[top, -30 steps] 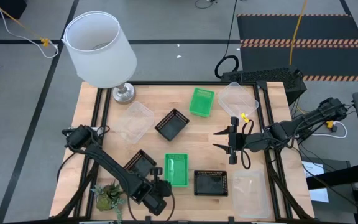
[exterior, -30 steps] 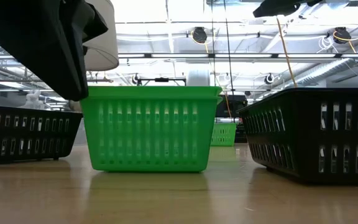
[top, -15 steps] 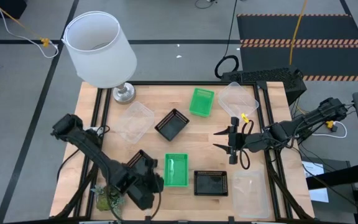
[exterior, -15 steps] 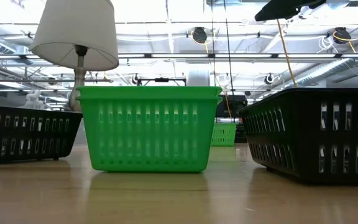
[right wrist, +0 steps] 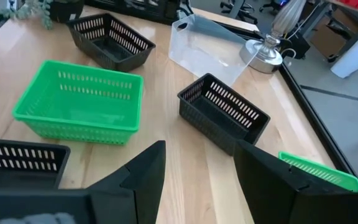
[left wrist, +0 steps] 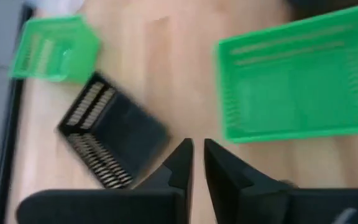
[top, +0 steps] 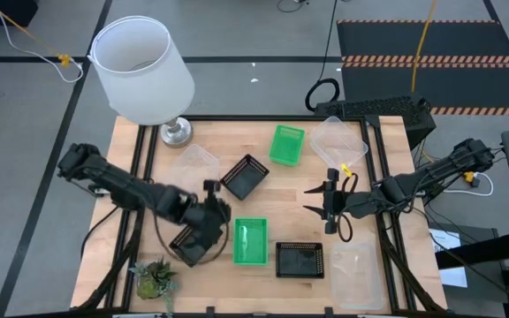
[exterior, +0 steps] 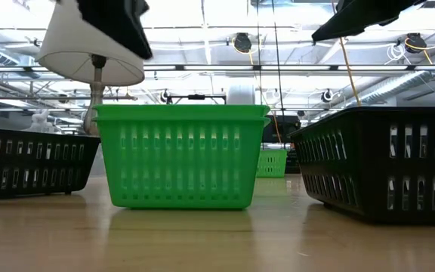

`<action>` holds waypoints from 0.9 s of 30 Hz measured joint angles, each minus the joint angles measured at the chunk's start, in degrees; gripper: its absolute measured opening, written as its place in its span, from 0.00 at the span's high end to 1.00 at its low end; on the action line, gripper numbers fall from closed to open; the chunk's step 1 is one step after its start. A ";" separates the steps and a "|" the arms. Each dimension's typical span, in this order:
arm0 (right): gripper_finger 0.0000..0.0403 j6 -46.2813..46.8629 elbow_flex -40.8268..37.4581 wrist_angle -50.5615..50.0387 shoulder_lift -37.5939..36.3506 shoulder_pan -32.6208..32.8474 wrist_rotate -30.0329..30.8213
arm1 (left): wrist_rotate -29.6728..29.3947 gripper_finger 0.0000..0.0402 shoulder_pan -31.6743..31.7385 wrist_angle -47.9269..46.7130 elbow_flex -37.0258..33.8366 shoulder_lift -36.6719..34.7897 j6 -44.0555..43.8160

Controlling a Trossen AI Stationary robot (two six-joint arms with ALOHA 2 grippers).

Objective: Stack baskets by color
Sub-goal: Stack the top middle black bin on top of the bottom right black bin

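My left gripper hovers shut and empty above the table, left of the near green basket, partly covering a black basket. In its wrist view the fingers hang over bare wood between that green basket and the middle black basket. My right gripper waits open and empty above the table's right middle. A second green basket, clear baskets and a black basket all sit on their bases.
A white lamp stands at the far left corner and a small potted plant at the near left corner. Bare wood lies in the table's middle, between the baskets.
My left gripper has risen from the near edge beside the plant and swung toward the table's middle and far side, turning as it went, fingers still shut. In the low view it left the frame, then showed again high up. No basket has moved.
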 joint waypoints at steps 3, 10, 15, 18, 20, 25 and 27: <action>0.54 -2.10 0.00 -0.02 0.02 -0.01 0.02 | 0.47 0.89 3.81 3.92 -2.12 -0.05 1.54; 0.54 -6.28 0.00 -0.02 0.02 -0.04 0.17 | 8.11 0.73 10.38 10.53 -7.40 1.46 5.60; 0.54 -6.43 0.00 -0.05 0.02 -0.49 0.17 | 10.43 0.61 11.23 10.82 -9.27 1.45 10.07; 0.54 -6.43 0.00 -0.01 0.02 -1.31 0.22 | 10.80 0.59 11.65 11.54 -11.07 1.32 14.89; 0.54 -6.13 0.00 -0.02 0.02 -1.85 0.20 | 11.25 0.58 12.22 11.76 -12.83 1.39 17.59; 0.54 -5.06 0.00 0.00 0.02 -2.65 0.20 | 11.43 0.58 13.14 12.67 -14.52 1.41 21.68; 0.54 -4.98 0.00 0.00 0.02 -2.85 0.22 | 11.45 0.58 13.29 13.25 -14.89 1.41 22.68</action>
